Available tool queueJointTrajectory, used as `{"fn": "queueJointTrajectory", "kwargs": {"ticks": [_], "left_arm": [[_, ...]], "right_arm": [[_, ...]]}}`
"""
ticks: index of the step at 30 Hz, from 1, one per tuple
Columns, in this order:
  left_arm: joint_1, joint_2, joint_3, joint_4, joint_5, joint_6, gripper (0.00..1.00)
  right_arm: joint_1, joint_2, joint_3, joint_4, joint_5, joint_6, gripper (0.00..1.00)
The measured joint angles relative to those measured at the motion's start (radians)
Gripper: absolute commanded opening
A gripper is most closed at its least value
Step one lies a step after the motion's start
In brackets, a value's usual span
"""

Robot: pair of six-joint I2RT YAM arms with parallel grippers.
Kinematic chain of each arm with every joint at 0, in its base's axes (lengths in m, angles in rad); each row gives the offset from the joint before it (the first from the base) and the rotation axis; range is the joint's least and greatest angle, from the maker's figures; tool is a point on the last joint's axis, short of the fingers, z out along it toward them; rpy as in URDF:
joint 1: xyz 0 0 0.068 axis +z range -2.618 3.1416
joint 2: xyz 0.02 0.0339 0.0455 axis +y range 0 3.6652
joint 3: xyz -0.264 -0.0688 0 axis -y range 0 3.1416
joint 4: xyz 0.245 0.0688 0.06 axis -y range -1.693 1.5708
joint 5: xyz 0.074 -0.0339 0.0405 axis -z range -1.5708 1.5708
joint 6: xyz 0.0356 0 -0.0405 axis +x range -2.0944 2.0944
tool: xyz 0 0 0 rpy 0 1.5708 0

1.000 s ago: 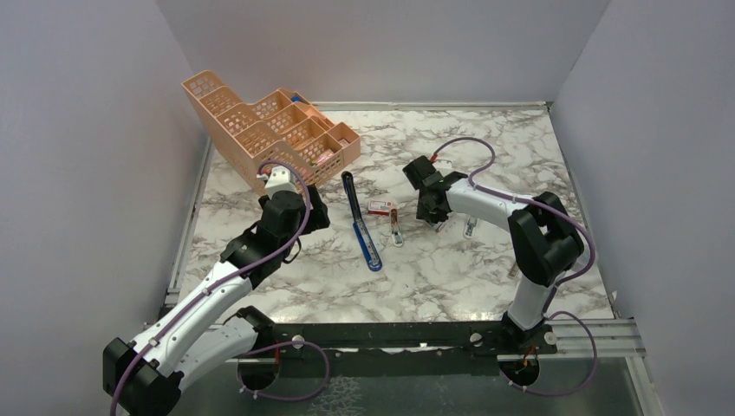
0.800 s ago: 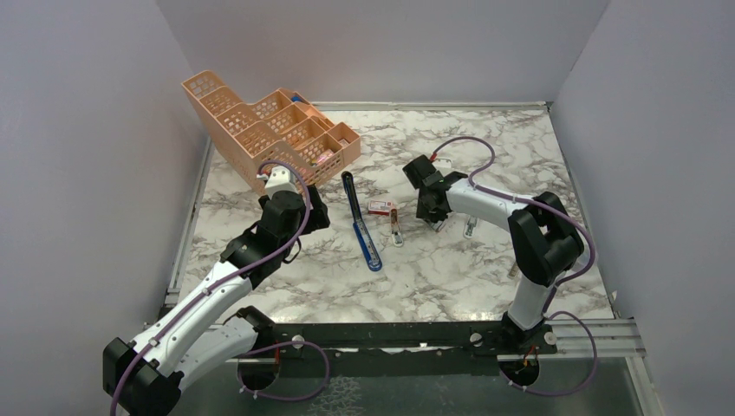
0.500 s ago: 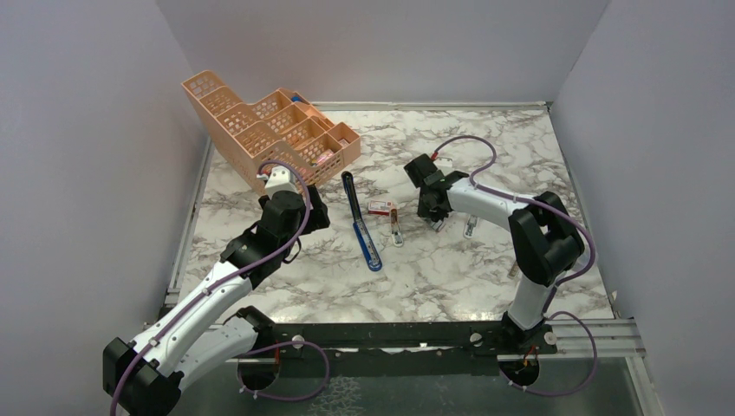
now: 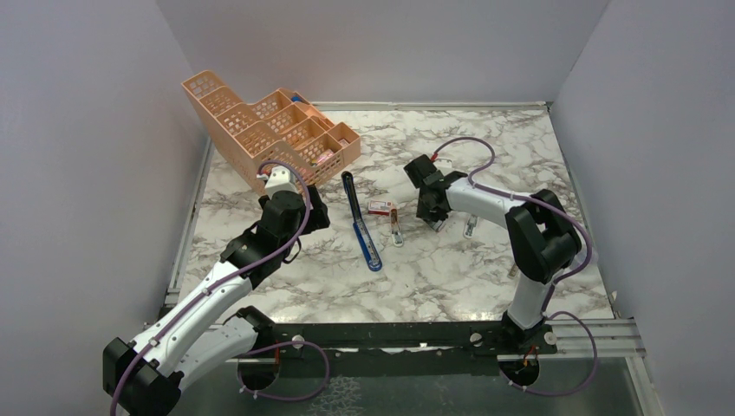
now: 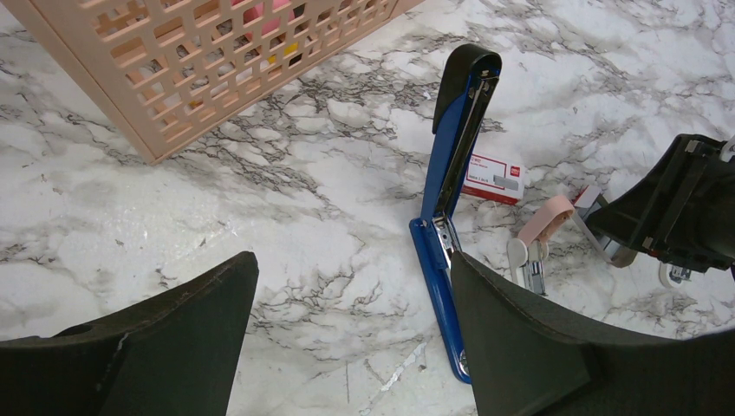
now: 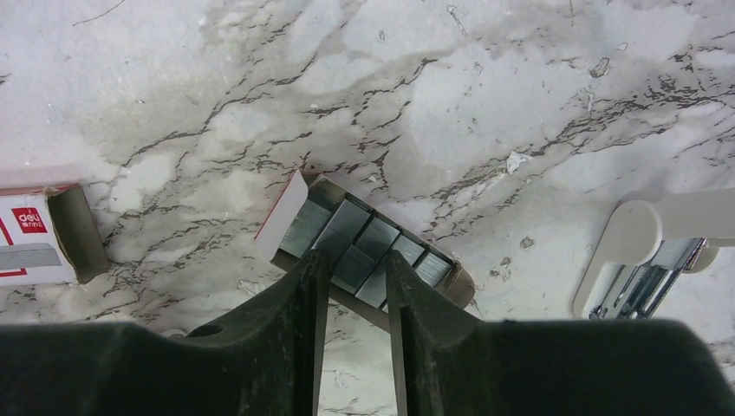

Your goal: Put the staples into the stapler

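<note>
The stapler (image 4: 361,224) is seen opened out flat on the marble table (image 4: 451,277), stretched from near to far in the middle of the scene. Just to its left, the left gripper (image 5: 354,264) is held wide open and nothing is gripped. The stapler is framed ahead of it, off toward the right-hand finger and clear of both tips.

Over on the right, the right gripper (image 6: 354,269) is set low over a small open cardboard tray (image 6: 279,218). The staples (image 6: 364,238) are found lying in that tray, directly between the fingertips. The jaws are parted only narrowly, and whether a strip is pinched cannot be told.

A red-and-white box (image 6: 30,238) is spotted left of the tray, and a white tool (image 6: 637,234) right of it. At the far left, a peach organiser (image 4: 269,130) is seen.
</note>
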State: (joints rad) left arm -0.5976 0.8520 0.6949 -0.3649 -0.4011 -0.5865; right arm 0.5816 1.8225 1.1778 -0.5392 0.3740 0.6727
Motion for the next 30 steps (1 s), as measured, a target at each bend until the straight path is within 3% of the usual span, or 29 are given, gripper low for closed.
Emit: {"fn": "queueJointTrajectory", "kwargs": {"ticks": [9, 26, 30], "left_arm": [[0.0, 0.0, 0.0, 0.0, 0.0, 0.0, 0.83], [0.0, 0.003, 0.0, 0.0, 0.0, 0.0, 0.83], [0.0, 0.007, 0.0, 0.0, 0.0, 0.0, 0.83]], "right_arm": [[-0.01, 0.0, 0.0, 0.011, -0.009, 0.004, 0.22], [-0.013, -0.035, 0.0, 0.014, -0.016, 0.002, 0.21], [-0.013, -0.039, -0.001, 0.016, -0.016, -0.019, 0.26]]}}
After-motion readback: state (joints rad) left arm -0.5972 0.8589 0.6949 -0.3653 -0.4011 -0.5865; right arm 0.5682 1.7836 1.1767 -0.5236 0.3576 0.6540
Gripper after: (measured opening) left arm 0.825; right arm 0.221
